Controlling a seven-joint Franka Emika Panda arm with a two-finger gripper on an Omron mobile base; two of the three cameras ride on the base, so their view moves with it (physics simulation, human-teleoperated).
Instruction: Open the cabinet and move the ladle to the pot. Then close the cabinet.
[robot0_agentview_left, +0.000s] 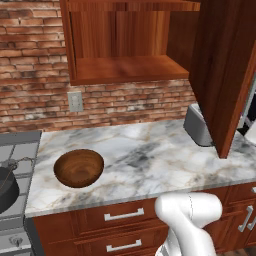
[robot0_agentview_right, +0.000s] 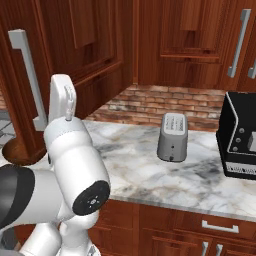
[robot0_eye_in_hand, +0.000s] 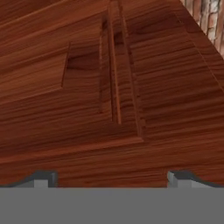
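With jaws spread wide and empty, we see the gripper (robot0_eye_in_hand: 112, 179) facing panelled cabinet (robot0_eye_in_hand: 109, 87) wood close ahead; cabinet door swung open.

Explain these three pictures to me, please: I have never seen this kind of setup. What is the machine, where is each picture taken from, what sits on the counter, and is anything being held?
The machine is a white robot arm on a mobile base in a rendered kitchen. Two pictures come from cameras on the base, behind the arm to its left and right. The third looks along the gripper, whose two dark fingertips stand wide apart, holding nothing, facing reddish wood panelling up close.

In the left base view the cabinet stands open, its door swung out, and the shelf visible there looks bare. On the marble counter sit a wooden bowl and a grey toaster. The dark pot rests on the stove at the left edge. I cannot spot the ladle.
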